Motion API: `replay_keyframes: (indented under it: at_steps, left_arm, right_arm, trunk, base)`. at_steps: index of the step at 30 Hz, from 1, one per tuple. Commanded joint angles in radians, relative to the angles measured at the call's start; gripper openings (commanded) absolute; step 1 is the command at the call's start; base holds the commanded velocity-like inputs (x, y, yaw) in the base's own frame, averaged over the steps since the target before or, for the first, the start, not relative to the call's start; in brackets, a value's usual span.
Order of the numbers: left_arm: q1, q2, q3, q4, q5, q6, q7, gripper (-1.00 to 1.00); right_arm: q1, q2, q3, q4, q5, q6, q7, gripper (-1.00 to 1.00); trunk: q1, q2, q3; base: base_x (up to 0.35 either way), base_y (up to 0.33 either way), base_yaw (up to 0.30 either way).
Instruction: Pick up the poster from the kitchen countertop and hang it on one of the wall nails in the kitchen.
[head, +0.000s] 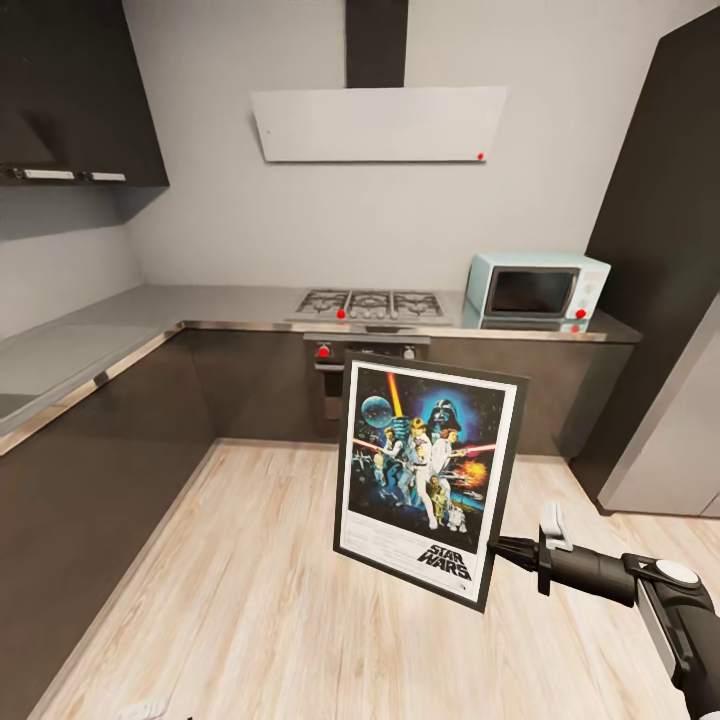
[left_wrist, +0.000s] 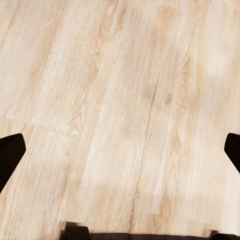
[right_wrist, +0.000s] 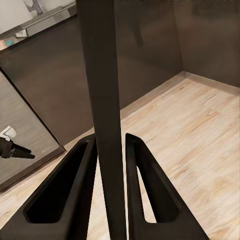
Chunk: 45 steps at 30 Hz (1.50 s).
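While the right gripper (right_wrist: 111, 150) clamps its right edge, the black-framed upright Star Wars poster (head: 428, 477) faces near; left claw (left_wrist: 120, 150) wide.

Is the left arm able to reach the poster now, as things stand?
Probably not without moving. The left end effector is open, facing bare wooden floor, while the poster is held at its edge by the right end effector.

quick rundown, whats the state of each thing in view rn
poster: off the countertop, held upright in the air over the floor, gripped at its right edge
right gripper: shut on the poster
left gripper: open, nothing between its fingers, pointing at the wood floor
microwave: door closed, standing on the countertop
gas hob: no pots on it
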Motion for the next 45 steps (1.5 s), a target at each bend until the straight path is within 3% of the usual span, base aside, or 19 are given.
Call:
replay_keyframes:
  at_steps: [1,45]
  left_arm:
    - [-0.001,0.001,-0.008,0.001,0.007,-0.006,-0.001,1.0]
    - [-0.001,0.002,-0.008,0.003,0.008,-0.006,-0.001,1.0]
  right_arm:
    - [0.0,0.0,-0.001,0.0,-0.002,0.013,0.006,-1.0]
    - [-0.001,0.0,-0.002,0.0,-0.002,0.013,0.006,-1.0]
  trunk:
    - [0.0,-0.001,0.001]
    - [0.0,-0.001,0.074]
  base:
    - [0.0,0.0,0.0]
    - [0.0,0.0,0.0]
